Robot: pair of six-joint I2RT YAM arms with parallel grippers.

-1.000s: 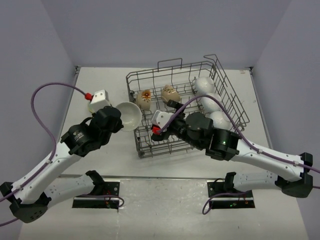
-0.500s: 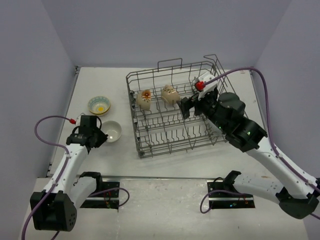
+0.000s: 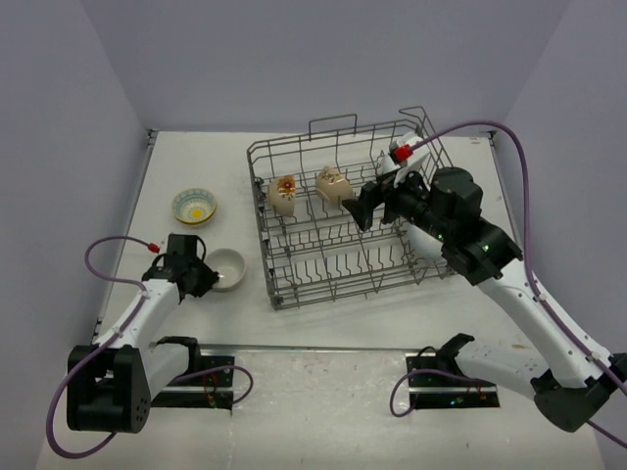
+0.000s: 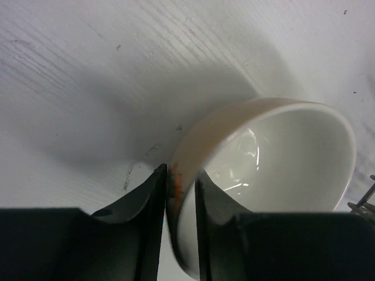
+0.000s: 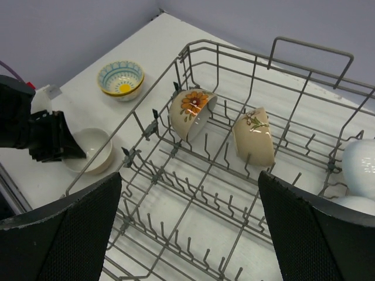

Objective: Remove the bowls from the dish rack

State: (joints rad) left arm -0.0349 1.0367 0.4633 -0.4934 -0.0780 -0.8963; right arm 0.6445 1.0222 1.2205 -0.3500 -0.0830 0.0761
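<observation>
The white bench (image 3: 196, 157) sits between plain purple walls. From the top, the left pincer (image 3: 208, 277) has come down since a second ago. The white bowl (image 3: 227, 266) it held up beside the dish rack (image 3: 323, 257) is now low at the bench, near the teal bowl (image 3: 194, 206). The right pincer (image 3: 364, 206) has moved slightly right and back over the rack. In the left wrist view, the pincer is opening around the white bowl's wall. In the right wrist view, the right pincer's fingers (image 5: 58, 234) stand wide apart, holding nothing. Below them, two patterned bowls (image 5: 192, 111) stand on edge in the rack, and more white bowls (image 5: 360, 161) show at its right.
</observation>
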